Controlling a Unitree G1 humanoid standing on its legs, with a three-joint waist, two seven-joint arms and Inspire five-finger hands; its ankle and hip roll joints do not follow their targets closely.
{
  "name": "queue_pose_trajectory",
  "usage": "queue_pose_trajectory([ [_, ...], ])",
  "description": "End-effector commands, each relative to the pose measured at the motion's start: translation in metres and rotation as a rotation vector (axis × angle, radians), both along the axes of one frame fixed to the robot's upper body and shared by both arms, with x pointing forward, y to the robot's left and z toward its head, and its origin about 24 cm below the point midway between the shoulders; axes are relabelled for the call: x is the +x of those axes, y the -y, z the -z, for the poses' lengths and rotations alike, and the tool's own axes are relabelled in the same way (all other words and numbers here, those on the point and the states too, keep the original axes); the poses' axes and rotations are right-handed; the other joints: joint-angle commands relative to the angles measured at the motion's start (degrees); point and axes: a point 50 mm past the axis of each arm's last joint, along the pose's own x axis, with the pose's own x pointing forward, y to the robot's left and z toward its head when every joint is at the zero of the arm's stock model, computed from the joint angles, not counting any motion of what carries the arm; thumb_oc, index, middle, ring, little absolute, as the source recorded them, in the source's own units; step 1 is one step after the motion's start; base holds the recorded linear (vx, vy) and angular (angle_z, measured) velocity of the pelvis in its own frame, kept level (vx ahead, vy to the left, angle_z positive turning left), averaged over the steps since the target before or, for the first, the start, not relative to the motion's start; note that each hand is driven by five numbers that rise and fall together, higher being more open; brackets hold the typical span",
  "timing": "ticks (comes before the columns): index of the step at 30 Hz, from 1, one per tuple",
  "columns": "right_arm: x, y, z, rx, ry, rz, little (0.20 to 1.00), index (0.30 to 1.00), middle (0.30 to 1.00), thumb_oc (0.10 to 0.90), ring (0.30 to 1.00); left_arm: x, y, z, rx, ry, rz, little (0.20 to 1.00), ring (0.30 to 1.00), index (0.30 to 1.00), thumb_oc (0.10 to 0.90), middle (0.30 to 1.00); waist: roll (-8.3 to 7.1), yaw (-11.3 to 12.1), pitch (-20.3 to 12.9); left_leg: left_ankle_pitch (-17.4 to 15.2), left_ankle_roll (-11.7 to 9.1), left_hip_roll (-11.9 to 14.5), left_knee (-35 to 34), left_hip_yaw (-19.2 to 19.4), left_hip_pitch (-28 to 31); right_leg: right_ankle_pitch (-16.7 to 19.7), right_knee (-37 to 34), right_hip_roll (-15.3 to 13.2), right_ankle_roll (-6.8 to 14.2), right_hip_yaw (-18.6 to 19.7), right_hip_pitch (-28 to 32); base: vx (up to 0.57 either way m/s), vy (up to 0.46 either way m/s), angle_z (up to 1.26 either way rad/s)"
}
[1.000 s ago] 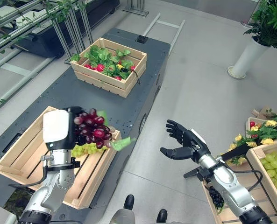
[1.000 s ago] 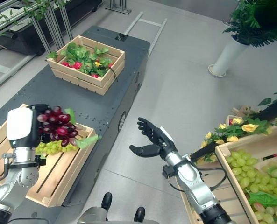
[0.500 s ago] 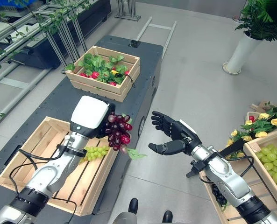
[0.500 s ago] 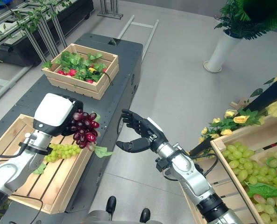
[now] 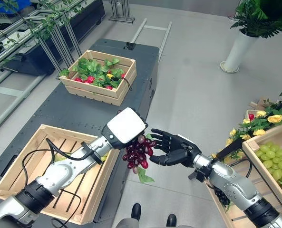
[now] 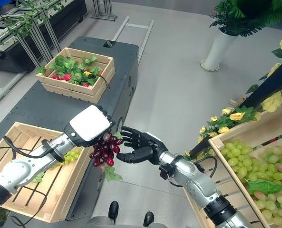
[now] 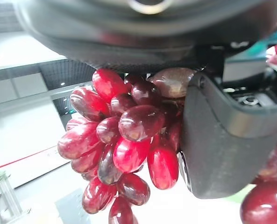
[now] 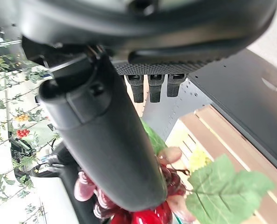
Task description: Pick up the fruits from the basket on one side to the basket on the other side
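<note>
Red grape bunch [image 5: 138, 155] hanging long-axis down from the left hand [image 5: 131, 132], fingers curled around its top — out past the surface edge, over the floor between the crates. Right hand [image 5: 171, 149] spread, palm toward the bunch, fingertips just touching its side — clearly the nearer receiver.

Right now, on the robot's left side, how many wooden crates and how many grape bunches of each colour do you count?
Light wooden slatted crates on the dark platform: 2
Dark red grape bunch, in the left hand: 1
Pale green grape bunch, in the nearer crate: 1
Total: 4
</note>
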Motion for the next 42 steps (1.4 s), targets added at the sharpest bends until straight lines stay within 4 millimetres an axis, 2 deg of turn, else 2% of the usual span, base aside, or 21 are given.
queue_pose_trajectory([
  [1, -0.007, -0.026, -0.037, 0.188, 0.122, -0.124, 0.900, 0.900, 0.900, 0.800, 0.900, 0.013, 0.013, -0.045, -0.090, 0.237, 0.031, 0.300, 0.300, 0.300, 0.400, 0.300, -0.46, -1.54, -8.78, -2.11, 1.90, -1.75, -0.11, 1.37, -0.39, 4.16, 0.07, -2.24, 0.93, -0.88, -2.46, 0.02, -0.003, 0.06],
  [11, -0.021, -0.040, -0.030, 0.314, -0.036, -0.249, 0.900, 0.900, 0.900, 0.800, 0.900, 0.009, 0.015, -0.042, -0.092, 0.264, 0.032, 0.300, 0.300, 0.300, 0.400, 0.300, -0.66, -1.85, -9.28, -2.57, 1.93, -1.47, -0.11, 1.72, 0.22, 3.98, 0.07, -1.97, 0.82, -0.49, -2.19, 0.00, 0.000, 0.01],
  [15, -0.027, -0.043, -0.036, 0.400, -0.074, -0.348, 0.900, 0.900, 0.900, 0.800, 0.900, 0.011, 0.011, -0.042, -0.101, 0.257, 0.018, 0.300, 0.300, 0.300, 0.400, 0.300, -0.87, -1.87, -9.72, -2.67, 1.93, -1.30, -0.11, 1.98, 0.51, 3.91, 0.07, -1.81, 0.81, -0.37, -1.98, 0.00, 0.000, 0.00],
  [25, -0.030, -0.048, -0.060, 0.621, -0.019, -0.492, 0.900, 0.900, 0.900, 0.800, 0.900, 0.015, 0.004, -0.042, -0.134, 0.241, -0.008, 0.300, 0.300, 0.300, 0.400, 0.300, -1.12, -1.73, -10.65, -2.87, 2.02, -1.20, -0.11, 2.13, 0.98, 3.72, 0.07, -1.38, 0.67, 0.11, -1.56, 0.00, 0.000, 0.00],
  [29, -0.027, -0.047, -0.058, 0.623, -0.011, -0.442, 0.900, 0.900, 0.900, 0.800, 0.900, 0.017, 0.001, -0.043, -0.160, 0.245, -0.023, 0.300, 0.300, 0.300, 0.400, 0.300, -1.13, -1.83, -10.88, -2.95, 2.05, -1.10, -0.11, 2.27, 1.07, 3.71, 0.07, -1.28, 0.66, 0.33, -1.57, 0.00, 0.000, 0.00],
  [36, -0.022, -0.043, -0.041, 0.524, -0.035, -0.278, 0.900, 0.900, 0.900, 0.800, 0.900, 0.015, 0.004, -0.041, -0.202, 0.243, -0.022, 0.300, 0.300, 0.300, 0.400, 0.300, -1.09, -2.21, -10.94, -3.07, 2.00, -0.92, -0.11, 2.39, 1.00, 3.68, 0.07, -1.17, 0.67, 0.69, -1.82, 0.00, 0.000, 0.00],
  [42, -0.016, -0.049, -0.034, 0.516, -0.060, -0.129, 0.900, 0.900, 0.900, 0.800, 0.900, 0.012, 0.020, -0.033, -0.243, 0.176, -0.004, 0.300, 0.300, 0.300, 0.400, 0.300, -0.83, -2.48, -10.64, -3.20, 2.11, -0.92, -0.11, 2.27, 0.93, 3.57, 0.07, -1.14, 0.70, 1.00, -1.97, 0.00, 0.000, 0.00],
])
